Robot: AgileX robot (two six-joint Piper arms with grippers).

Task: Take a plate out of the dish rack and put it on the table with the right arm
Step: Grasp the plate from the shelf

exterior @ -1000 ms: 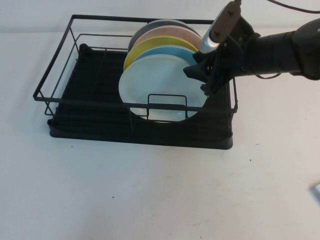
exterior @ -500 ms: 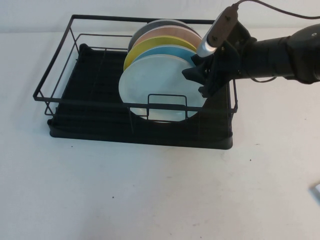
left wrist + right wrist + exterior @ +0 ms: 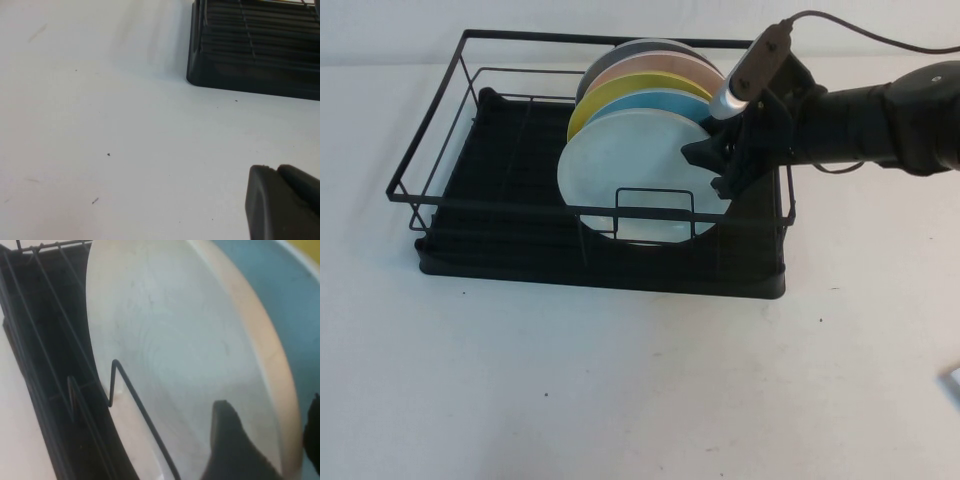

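Observation:
The pale white plate stands on edge at the front of a row of plates in the black wire dish rack. My right gripper is at the plate's right edge. It is open, with one finger in front of the plate's face and the other behind its rim. In the right wrist view the plate fills the frame, and its rim lies between the fingers of the right gripper. My left gripper is shut and empty over the white table, near a corner of the rack.
Behind the pale plate stand a sky-blue plate, a yellow plate, a pinkish plate and a dark one. A wire loop rises in front of the pale plate. White table lies in front of the rack.
My right gripper has slid a little to the left and further onto the pale plate's right edge. The plate has not moved.

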